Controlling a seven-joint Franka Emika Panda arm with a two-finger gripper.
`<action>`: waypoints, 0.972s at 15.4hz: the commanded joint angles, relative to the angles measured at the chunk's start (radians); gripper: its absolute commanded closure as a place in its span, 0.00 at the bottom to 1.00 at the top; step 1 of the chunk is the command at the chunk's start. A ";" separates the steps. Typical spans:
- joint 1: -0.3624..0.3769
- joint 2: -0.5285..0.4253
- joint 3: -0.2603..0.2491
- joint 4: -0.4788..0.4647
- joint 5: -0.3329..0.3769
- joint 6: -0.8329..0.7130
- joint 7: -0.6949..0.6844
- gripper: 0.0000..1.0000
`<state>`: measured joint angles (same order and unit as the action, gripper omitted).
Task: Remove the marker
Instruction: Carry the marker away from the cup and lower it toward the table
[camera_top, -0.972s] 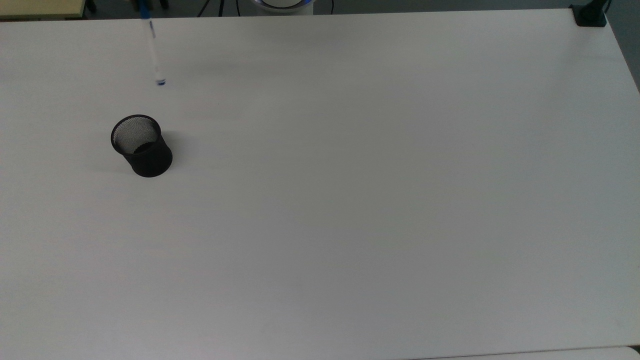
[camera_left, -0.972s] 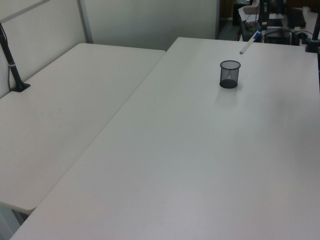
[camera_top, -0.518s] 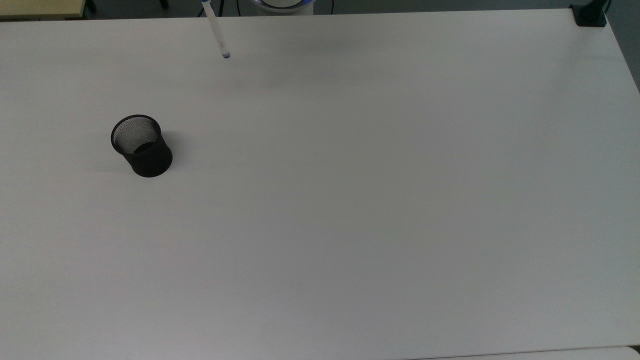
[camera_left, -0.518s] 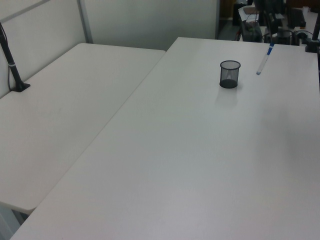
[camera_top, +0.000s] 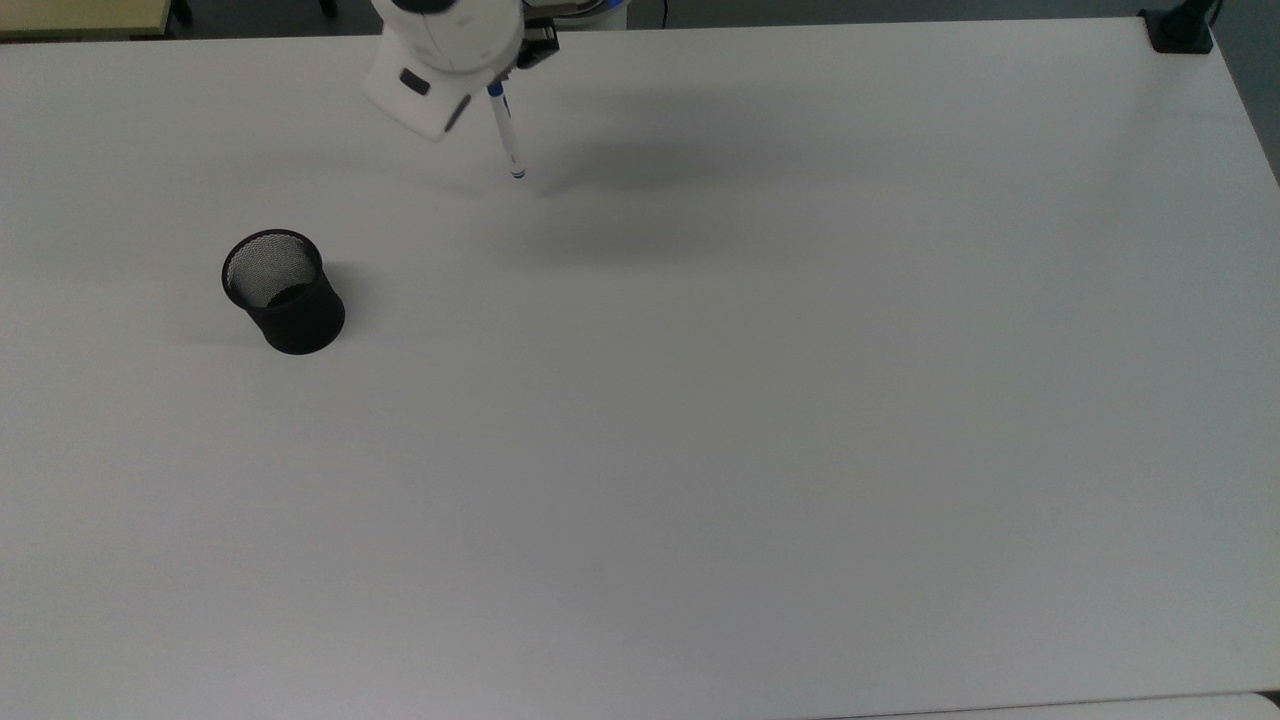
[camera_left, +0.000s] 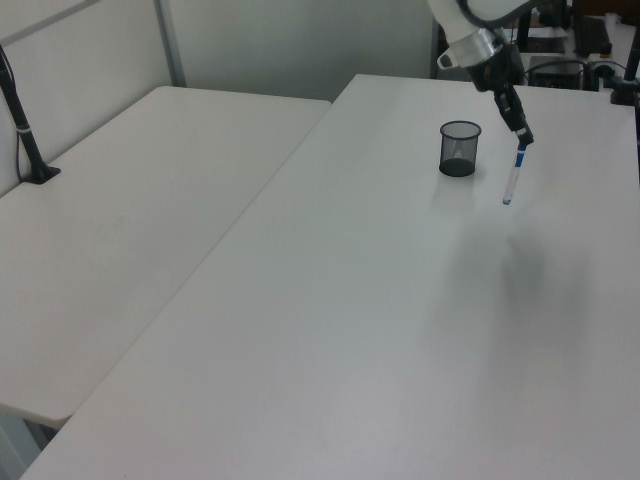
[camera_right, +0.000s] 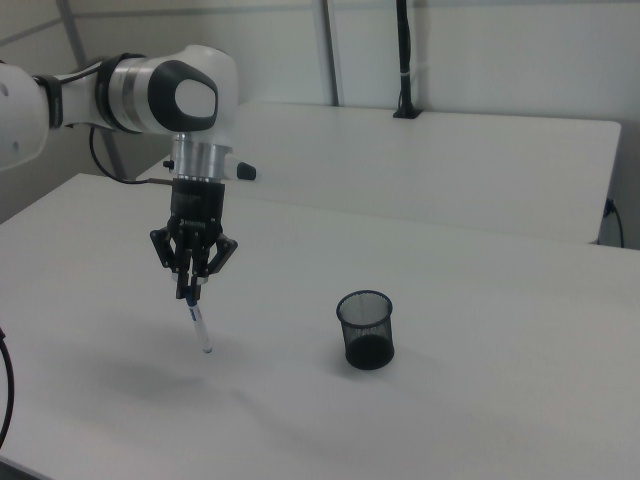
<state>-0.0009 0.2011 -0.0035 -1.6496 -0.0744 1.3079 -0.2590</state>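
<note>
I see the fingers clamped on the marker, which hangs tip-down above the bench, well apart from the black mesh cup; cup upright, no pens inside.

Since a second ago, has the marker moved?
Yes. In the top view the marker, held in the hand, has shifted rightward, farther from the mesh cup, which has stayed put.
</note>
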 joint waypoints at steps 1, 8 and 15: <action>0.042 0.049 -0.009 0.028 0.010 0.001 0.058 0.93; 0.062 0.119 -0.010 0.071 0.008 0.005 0.093 0.91; 0.076 0.152 -0.010 0.071 0.007 0.007 0.093 0.91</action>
<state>0.0601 0.3396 -0.0033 -1.5976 -0.0744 1.3090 -0.1855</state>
